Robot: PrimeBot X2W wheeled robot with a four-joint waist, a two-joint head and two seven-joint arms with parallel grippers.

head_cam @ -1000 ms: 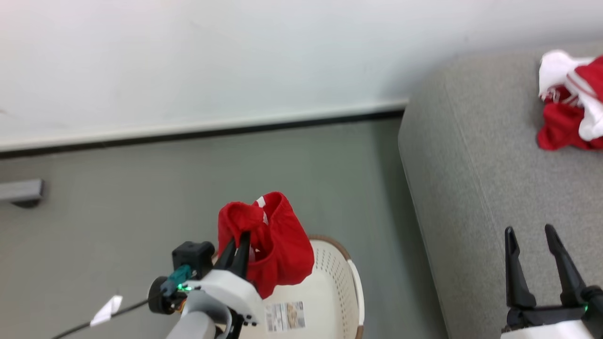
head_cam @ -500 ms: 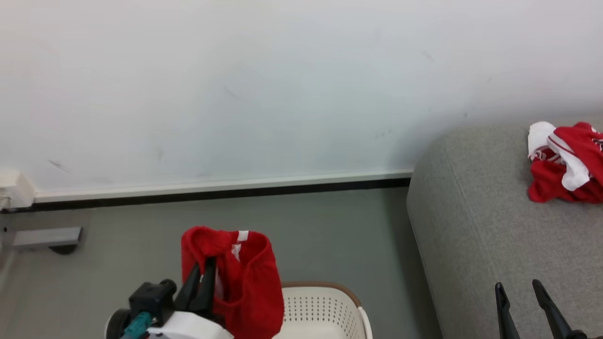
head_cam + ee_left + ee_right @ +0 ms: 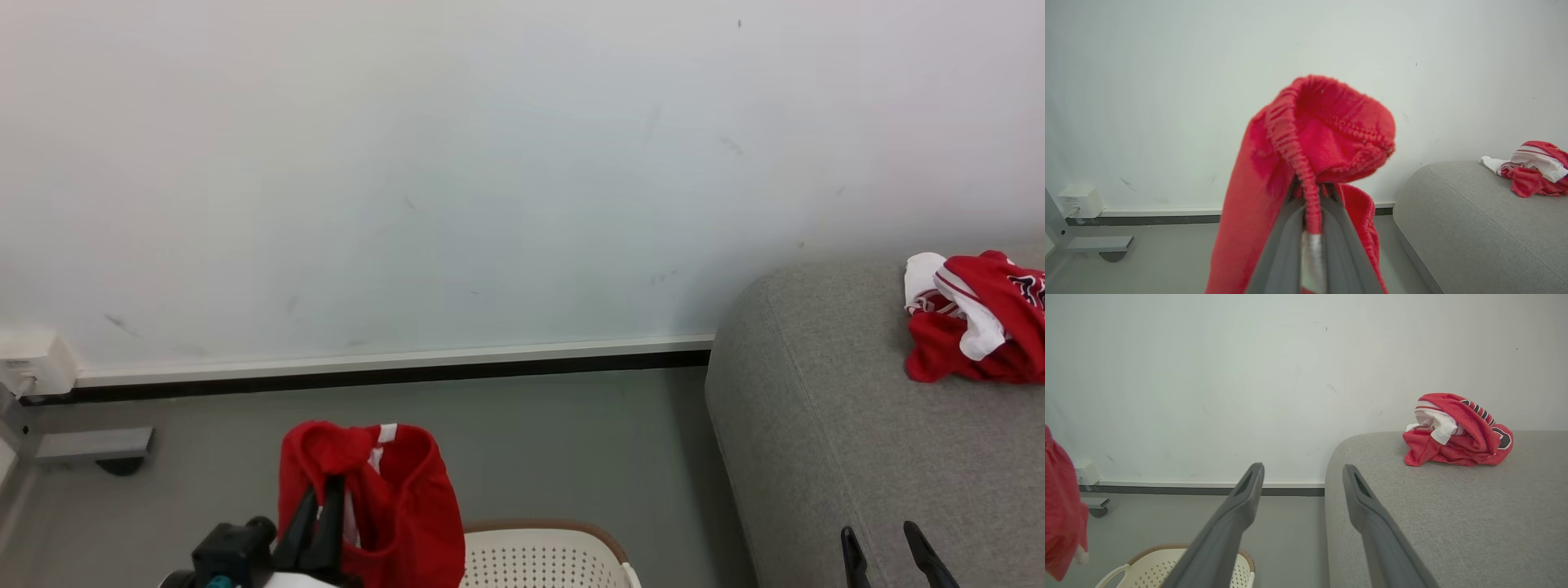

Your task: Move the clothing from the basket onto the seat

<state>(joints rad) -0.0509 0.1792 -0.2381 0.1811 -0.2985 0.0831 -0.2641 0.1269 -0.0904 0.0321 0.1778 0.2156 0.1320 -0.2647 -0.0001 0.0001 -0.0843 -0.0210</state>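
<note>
Two red pieces: a held garment at lower left and a pile at far right, well apart.
Box: small white box on the wall at far left, just above the skirting.
Foot: grey metal foot on the floor, just below the box.
Left gripper: fingers together and pointing up, clamped on the held garment's ribbed elastic band.
Held garment: draped over the fingertips and hanging down both sides, lifted off the floor. A white strip shows near its top. Its lower part overlaps the basket's left end in the head view; whether they touch I cannot tell.
Basket: cream, perforated, brown rim, on the floor between the held garment and the sofa. Its bottom is out of sight.
Sofa: light grey, rounded end near the wall, right of the basket with a strip of floor between.
Right gripper: fingers wide apart with nothing between them, above the sofa's left end.
Pile: crumpled on the sofa top close to the wall, red with white folds and a black-and-white emblem, well apart from the right gripper.
</note>
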